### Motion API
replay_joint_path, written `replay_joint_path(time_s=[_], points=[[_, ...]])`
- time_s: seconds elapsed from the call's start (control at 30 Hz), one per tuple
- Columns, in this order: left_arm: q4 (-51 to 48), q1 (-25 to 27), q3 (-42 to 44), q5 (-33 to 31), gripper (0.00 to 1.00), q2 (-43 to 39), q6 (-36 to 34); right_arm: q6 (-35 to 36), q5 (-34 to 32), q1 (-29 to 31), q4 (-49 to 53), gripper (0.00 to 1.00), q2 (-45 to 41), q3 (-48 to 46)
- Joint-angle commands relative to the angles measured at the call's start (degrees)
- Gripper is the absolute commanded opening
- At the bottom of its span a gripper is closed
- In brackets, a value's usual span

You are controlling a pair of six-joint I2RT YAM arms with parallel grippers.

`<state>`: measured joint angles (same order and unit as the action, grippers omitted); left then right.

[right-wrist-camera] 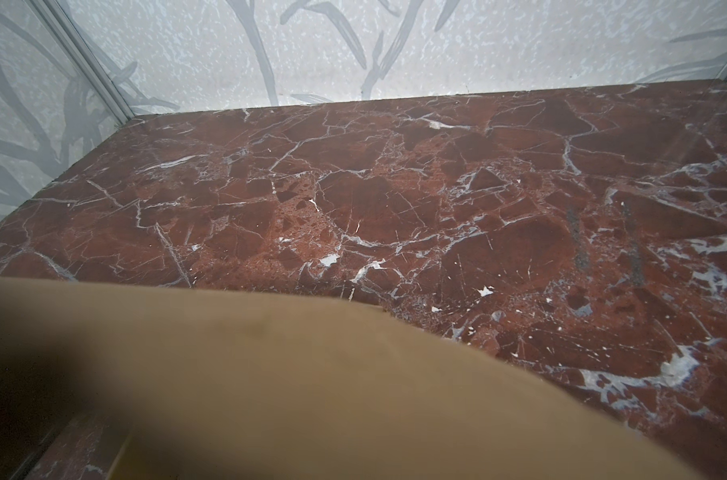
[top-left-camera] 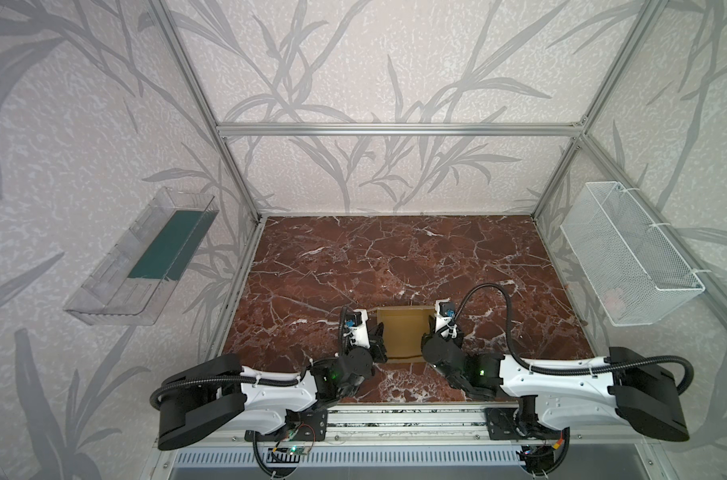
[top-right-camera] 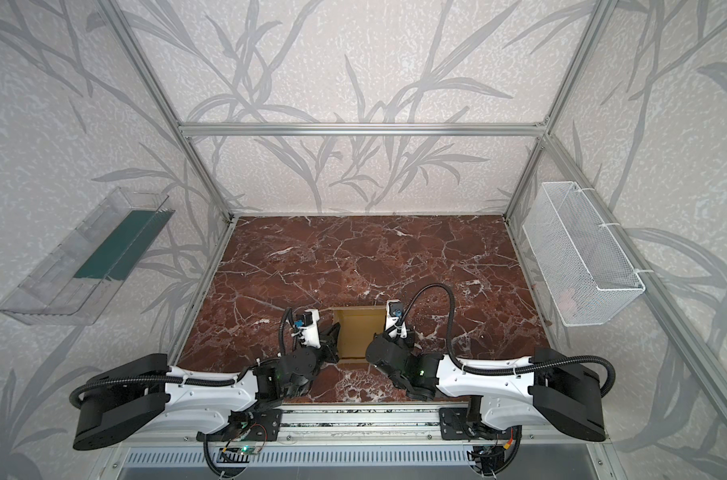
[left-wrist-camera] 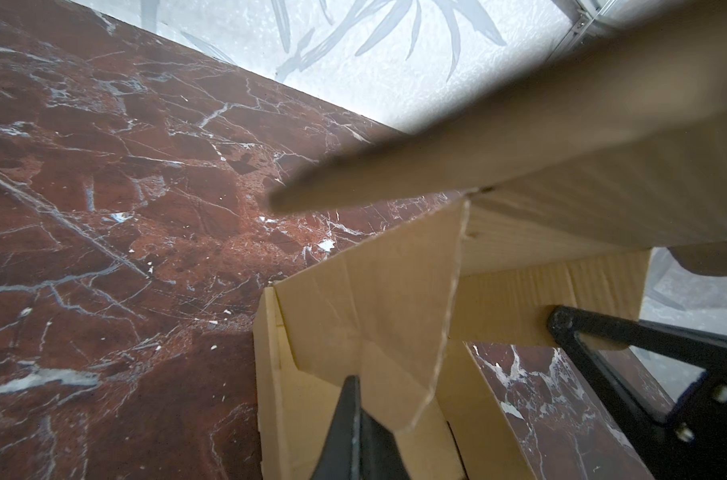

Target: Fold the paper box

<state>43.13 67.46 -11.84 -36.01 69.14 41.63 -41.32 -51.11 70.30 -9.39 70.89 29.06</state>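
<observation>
**Entry: paper box, part-folded, held between two arms**

Item: the paper box (top-left-camera: 403, 332), plain tan cardboard, unprinted. It stands on the red-brown marble table (top-left-camera: 395, 257), near the front edge and about mid-width, between the two wrists in both top views. Its interior faces up, with raised walls at the far side and both flanks.

Left gripper (top-left-camera: 377, 338): set against the box's left flank. In the left wrist view its black fingers (left-wrist-camera: 602, 345) are clamped with a creased side panel of the box (left-wrist-camera: 374, 324) between them; a further flap hangs blurred close to the lens.

Right gripper (top-left-camera: 431, 330): set at the box's right flank, mostly hidden under its own wrist. Its fingers are closed. Whether they pinch cardboard cannot be told. The right wrist view shows only a blurred tan panel (right-wrist-camera: 311, 395) close to the lens, with bare table beyond.

Fixtures: a clear plastic tray (top-left-camera: 141, 266) on the left wall, holding a dark green sheet; a white wire basket (top-left-camera: 627, 257) on the right wall. Both are well apart from the box.
</observation>
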Motion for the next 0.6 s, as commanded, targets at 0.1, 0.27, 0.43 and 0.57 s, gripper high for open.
replay_joint_path(time_s=[0.1, 0.27, 0.43, 0.57], points=[[-2.01, 0.48, 0.84, 0.94, 0.0, -0.33, 2.01, -1.83, 1.11, 1.25, 0.91, 0.05, 1.77, -1.88], [-1.39, 0.48, 1.61, 0.92, 0.0, 0.03, 2.41, -2.04, 0.66, 1.45, 0.35, 0.05, 2.07, -2.25], [-1.56, 0.61, 1.74, 0.98, 0.0, 0.48, 2.49, -2.35, 0.49, 1.61, -0.01, 0.05, 2.58, -2.64], [-2.06, 0.59, 2.36, -0.07, 0.02, -0.71, 2.41, -2.36, 0.07, 1.68, -0.45, 0.05, 2.41, -3.0]])
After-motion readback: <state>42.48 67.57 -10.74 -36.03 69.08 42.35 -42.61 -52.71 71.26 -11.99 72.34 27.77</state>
